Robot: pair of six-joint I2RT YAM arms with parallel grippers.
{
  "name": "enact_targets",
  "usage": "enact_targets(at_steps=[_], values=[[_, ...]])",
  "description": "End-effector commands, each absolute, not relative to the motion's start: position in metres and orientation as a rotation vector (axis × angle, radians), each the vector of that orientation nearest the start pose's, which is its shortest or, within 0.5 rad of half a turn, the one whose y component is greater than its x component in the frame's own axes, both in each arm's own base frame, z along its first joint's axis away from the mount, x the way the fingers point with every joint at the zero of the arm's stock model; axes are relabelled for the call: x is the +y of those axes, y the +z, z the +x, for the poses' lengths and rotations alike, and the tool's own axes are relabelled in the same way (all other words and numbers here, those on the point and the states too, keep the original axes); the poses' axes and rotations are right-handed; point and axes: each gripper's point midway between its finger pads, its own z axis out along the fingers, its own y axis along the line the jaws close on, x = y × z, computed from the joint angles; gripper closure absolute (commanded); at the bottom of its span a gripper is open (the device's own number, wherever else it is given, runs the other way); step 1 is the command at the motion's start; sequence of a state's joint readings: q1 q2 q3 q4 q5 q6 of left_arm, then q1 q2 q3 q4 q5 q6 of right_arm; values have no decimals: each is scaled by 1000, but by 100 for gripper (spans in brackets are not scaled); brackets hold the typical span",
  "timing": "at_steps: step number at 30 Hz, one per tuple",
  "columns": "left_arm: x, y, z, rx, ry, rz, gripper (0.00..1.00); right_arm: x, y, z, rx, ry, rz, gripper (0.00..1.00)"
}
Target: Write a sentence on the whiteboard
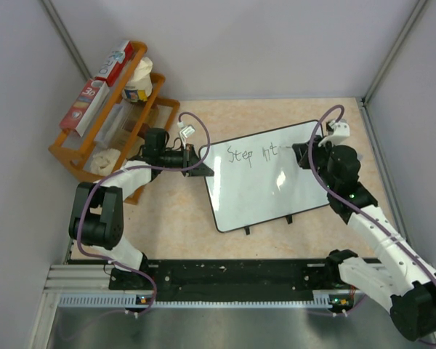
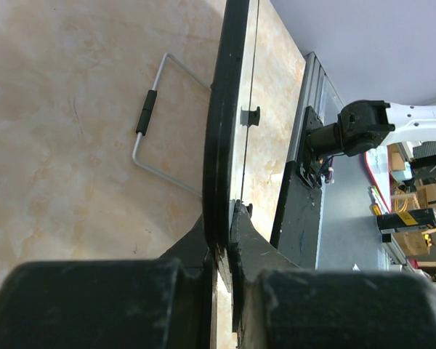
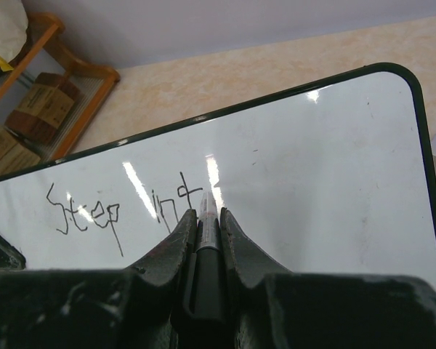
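The whiteboard (image 1: 265, 178) lies tilted in the middle of the table, white with a thin black rim. Dark handwriting (image 1: 253, 155) on it reads "Step int"; it also shows in the right wrist view (image 3: 123, 207). My left gripper (image 1: 195, 161) is shut on the whiteboard's left edge (image 2: 221, 145), one finger on each face. My right gripper (image 1: 303, 155) is shut on a black marker (image 3: 207, 233), whose tip rests on the whiteboard (image 3: 312, 182) just right of the "t".
An orange wooden rack (image 1: 105, 123) with boxes and packets stands at the back left. A wire stand (image 2: 149, 123) sticks out under the board. Small black clips (image 1: 289, 219) sit on the board's near edge. Grey walls close the sides.
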State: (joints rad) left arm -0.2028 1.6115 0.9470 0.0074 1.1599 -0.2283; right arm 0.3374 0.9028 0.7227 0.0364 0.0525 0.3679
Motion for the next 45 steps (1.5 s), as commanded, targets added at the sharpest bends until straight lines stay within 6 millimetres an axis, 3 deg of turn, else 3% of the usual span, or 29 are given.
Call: enact_targets(at_steps=[1, 17, 31, 39, 45], values=[[-227, 115, 314, 2055, -1293, 749, 100, 118, 279, 339, 1701, 471, 89, 100], [-226, 114, 314, 2059, -1285, 748, 100, 127, 255, 335, 1770, 503, 51, 100], [-226, 113, 315, 2063, -1285, 746, 100, 118, 236, 321, 1818, 467, 58, 100], [-226, 112, 315, 2064, -1283, 745, 100, 106, 237, 325, 1815, 421, 108, 100], [-226, 112, 315, 2064, -1287, 747, 100, 104, 255, 335, 1772, 426, 134, 100]])
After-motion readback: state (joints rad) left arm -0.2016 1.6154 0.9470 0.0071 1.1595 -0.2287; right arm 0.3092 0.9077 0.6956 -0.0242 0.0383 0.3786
